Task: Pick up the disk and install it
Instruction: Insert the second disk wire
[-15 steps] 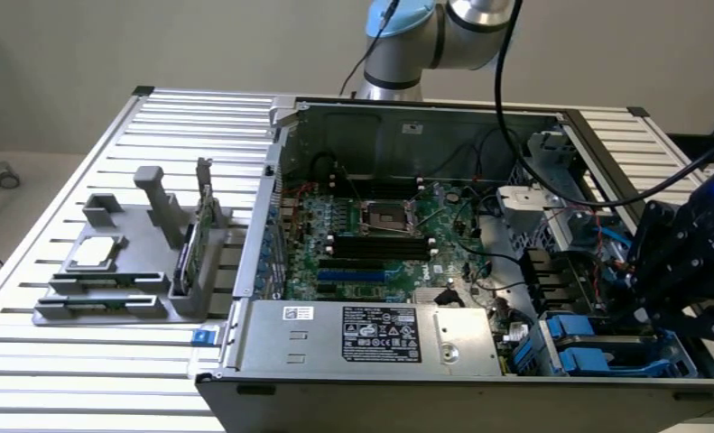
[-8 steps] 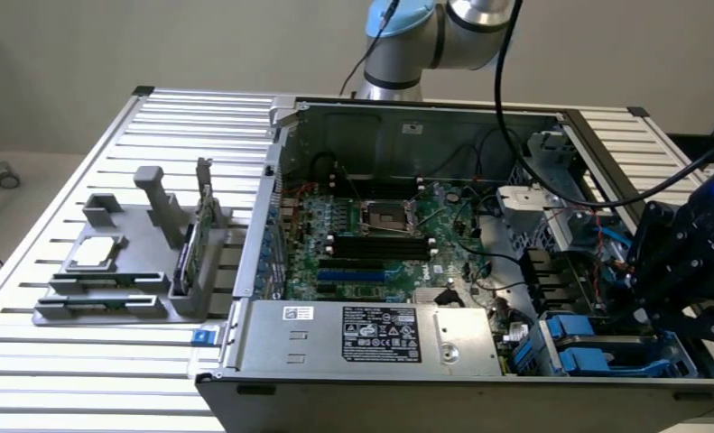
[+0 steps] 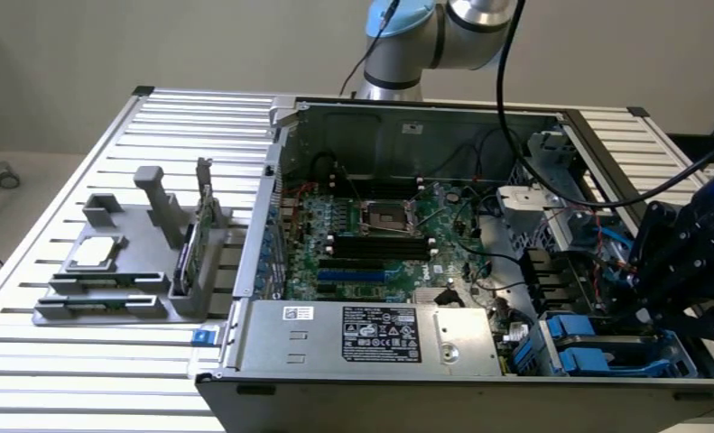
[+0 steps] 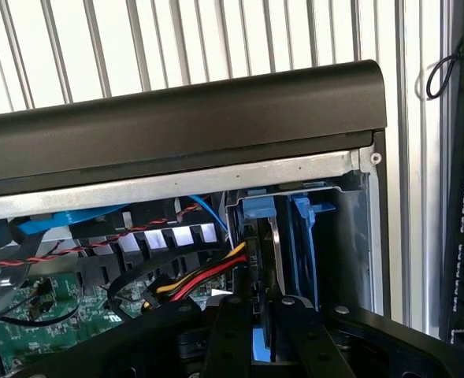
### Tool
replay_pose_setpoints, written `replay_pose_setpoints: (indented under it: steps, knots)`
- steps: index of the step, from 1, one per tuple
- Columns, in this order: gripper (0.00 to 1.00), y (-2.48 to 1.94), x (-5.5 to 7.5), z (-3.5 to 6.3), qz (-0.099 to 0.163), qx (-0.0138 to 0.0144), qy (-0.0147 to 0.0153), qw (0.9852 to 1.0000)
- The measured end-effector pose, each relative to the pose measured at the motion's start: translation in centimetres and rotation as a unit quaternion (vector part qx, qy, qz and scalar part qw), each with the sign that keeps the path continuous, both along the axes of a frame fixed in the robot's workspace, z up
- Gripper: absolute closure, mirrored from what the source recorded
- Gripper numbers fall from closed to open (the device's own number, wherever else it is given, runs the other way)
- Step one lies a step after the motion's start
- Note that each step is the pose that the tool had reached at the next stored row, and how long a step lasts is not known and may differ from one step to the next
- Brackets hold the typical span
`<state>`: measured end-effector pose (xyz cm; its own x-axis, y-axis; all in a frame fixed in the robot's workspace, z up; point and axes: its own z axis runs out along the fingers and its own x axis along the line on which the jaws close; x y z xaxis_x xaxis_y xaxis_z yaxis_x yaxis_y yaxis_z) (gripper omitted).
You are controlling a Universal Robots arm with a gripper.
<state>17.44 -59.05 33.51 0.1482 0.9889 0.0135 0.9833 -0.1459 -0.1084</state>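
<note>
The disk [image 4: 275, 250] stands on edge in the drive bay at the corner of the open computer case [image 4: 176, 118]. Its thin silver side shows between blue carrier rails [image 4: 257, 209]. My gripper [image 4: 261, 305] is right over it, its two black fingers [image 4: 233, 331] close together on either side of the disk's blue-edged end, shut on it. In the exterior view my gripper [image 3: 660, 316] hangs low over the bay at the case's near corner on that view's right, where blue carriers [image 3: 579, 347] sit; the disk's thin silver side shows between them there, left of the arm's black body.
Red, yellow and black cables [image 4: 204, 277] run close beside the bay. The motherboard [image 3: 375, 234] fills the case's middle and a power supply [image 3: 369, 332] lies along its near side. A grey fixture [image 3: 115, 271] on the exterior view's left holds a small silver chip and an upright green card.
</note>
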Motion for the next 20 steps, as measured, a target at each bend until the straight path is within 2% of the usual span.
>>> replay_pose_setpoints:
  steps: [15,19,20]
  knots:
    - [0.84,0.0,-0.03,-0.46,0.0,0.0,0.0001,1.0]
    - [0.82,-0.01,-0.04,-0.21,0.0,0.0007,0.0006,1.0]
    - [0.82,-0.01,-0.03,0.05,0.0,0.0002,0.0009,1.0]
